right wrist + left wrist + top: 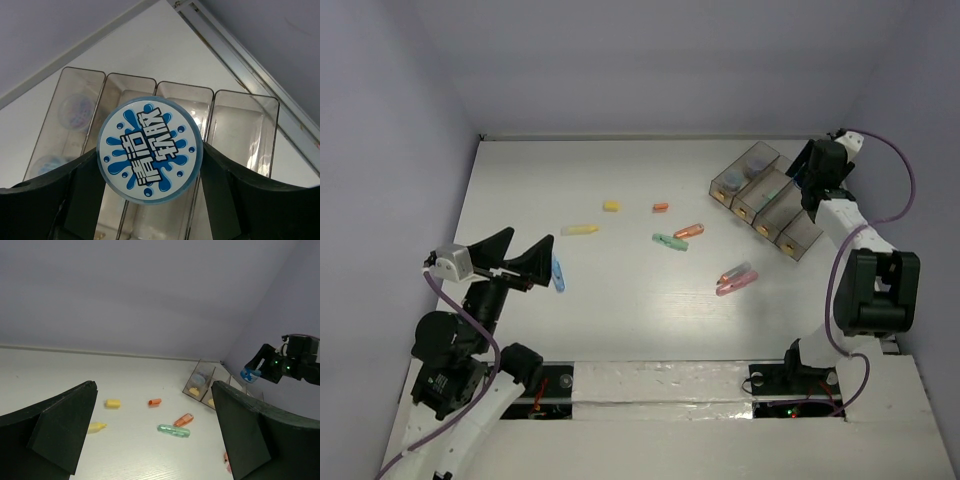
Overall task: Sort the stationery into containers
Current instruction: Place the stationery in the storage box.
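Note:
My right gripper is shut on a round blue roll with a blue-and-white splash label, held above the middle bins of the four joined clear containers. Two rolls lie in the leftmost bin. Loose stationery lies on the table: a yellow stub, orange stub, yellow stick, green stick, orange stick, pink sticks and a light-blue stick. My left gripper hangs open and empty, just left of the light-blue stick.
The containers stand slantwise at the back right, close to the right wall. Grey walls close the table on the left, back and right. A white taped strip runs along the near edge between the arm bases.

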Available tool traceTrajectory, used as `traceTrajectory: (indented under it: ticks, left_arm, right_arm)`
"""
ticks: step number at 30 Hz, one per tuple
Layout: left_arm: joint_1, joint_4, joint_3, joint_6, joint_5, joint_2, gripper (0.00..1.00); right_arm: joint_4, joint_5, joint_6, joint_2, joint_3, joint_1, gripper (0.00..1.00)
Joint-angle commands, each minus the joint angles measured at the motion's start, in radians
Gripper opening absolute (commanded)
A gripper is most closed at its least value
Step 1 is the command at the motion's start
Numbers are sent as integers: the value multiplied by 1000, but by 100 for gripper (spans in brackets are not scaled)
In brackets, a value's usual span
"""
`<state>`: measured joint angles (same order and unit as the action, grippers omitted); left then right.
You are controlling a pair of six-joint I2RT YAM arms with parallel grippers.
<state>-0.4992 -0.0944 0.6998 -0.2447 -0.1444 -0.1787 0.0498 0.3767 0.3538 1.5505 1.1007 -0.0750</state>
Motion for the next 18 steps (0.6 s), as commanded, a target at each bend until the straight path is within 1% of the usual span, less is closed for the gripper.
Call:
traceTrajectory:
  ticks: [1,7,10,18]
  left_arm:
    - [-22,47,1,2,-1,24,99]
    - [-53,48,3,5,-6,22,99]
    - [-53,47,3,8,-10,22,99]
    - [-62,47,4,12,-11,22,99]
  right_arm:
    - [-28,7,-47,60,140,-14,26]
    - [-47,-12,-47,172,227,-35,27]
    - [-87,-2,-47,218,258,-45,27]
    - [-87,-16,-15,269,249,-55,27]
